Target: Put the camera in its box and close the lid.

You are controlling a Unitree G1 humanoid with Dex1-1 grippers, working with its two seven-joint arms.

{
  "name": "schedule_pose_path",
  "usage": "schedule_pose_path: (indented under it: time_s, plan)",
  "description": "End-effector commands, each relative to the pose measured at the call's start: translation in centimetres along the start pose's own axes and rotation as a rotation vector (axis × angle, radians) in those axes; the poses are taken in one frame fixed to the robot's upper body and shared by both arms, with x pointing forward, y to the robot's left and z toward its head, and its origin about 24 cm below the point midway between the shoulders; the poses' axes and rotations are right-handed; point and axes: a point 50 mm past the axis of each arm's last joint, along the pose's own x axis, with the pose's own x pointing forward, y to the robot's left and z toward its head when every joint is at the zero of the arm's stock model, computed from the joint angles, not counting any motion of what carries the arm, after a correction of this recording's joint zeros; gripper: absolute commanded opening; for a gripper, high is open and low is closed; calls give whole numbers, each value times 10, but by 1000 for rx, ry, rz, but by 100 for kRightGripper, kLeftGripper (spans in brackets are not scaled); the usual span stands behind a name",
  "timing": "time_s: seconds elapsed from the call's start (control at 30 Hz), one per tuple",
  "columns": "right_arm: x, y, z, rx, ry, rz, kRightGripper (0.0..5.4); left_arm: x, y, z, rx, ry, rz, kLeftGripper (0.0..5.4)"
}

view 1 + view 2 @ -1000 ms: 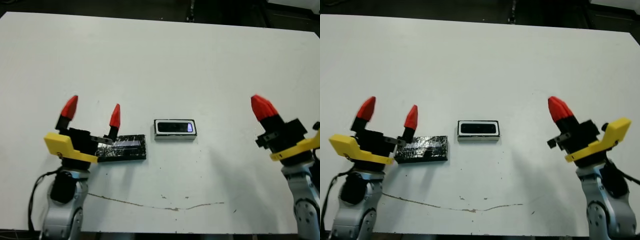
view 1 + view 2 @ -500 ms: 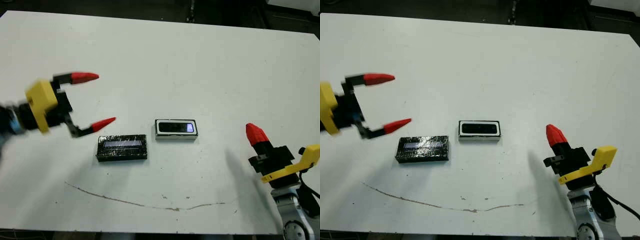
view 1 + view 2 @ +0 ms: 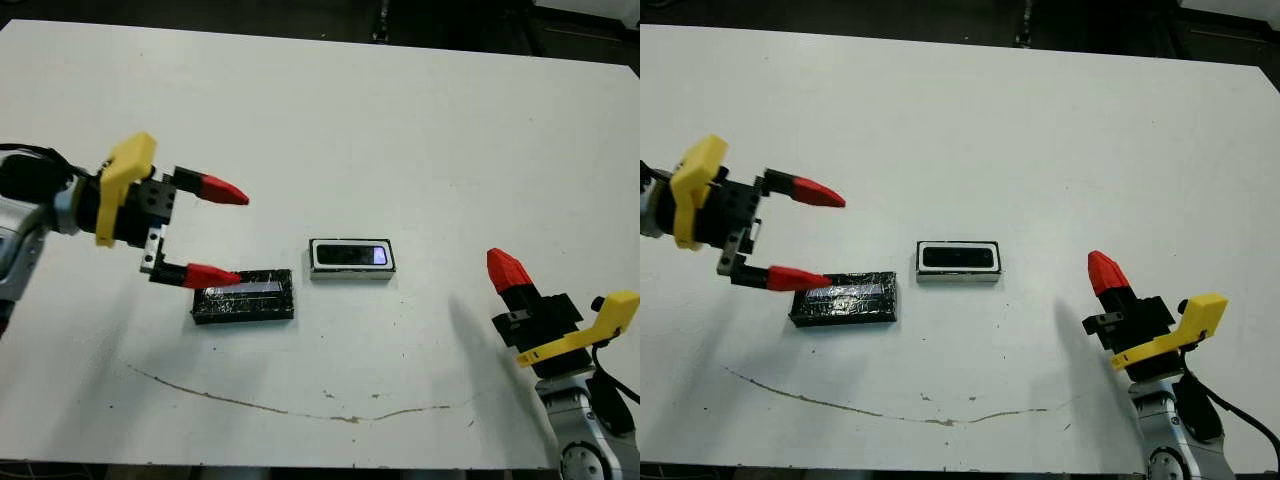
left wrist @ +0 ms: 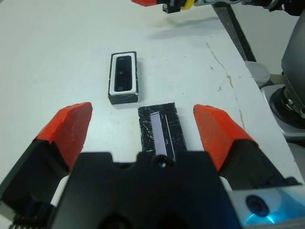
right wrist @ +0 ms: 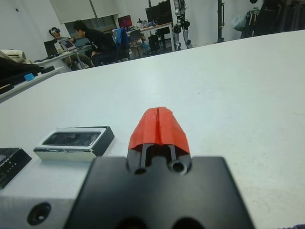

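Right gripper [image 3: 1110, 277]: fingers pressed together, empty, nearest, idle. Lid [image 3: 243, 295] flat on surface [image 3: 330, 120], beside box [image 3: 350, 258] with camera [image 3: 352, 255] inside. Left gripper [image 3: 205, 232]: spread wide, empty, hovering at lid's end. Step in hand: lid pickup. Next: lower, straddle lid, close.

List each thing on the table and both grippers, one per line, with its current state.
camera: lying flat inside the box, glossy face up.
box: open, no lid on it, holding the camera.
lid: off, flat on the table to the left of the box, apart from it.
left gripper: open, empty, fingers pointing at the lid's end.
right gripper: shut, empty, off to the right.
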Motion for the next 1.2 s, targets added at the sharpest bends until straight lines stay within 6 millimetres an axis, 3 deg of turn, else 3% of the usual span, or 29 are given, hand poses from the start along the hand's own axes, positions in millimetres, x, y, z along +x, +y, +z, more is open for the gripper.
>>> schedule_pose_path:
  time_s: [0.03,0.8,1.2]
  plan:
    - [-1,-3,-1,5,-3,-8,1,6,-3,-10,-59,20,-32,540]
    - [-4,-2,3,-17,4,-27,1,28,-17,-59,-160,203,-14,540]
    - [-5,-3,4,-15,11,-30,1,33,-23,-61,-121,328,56,540]
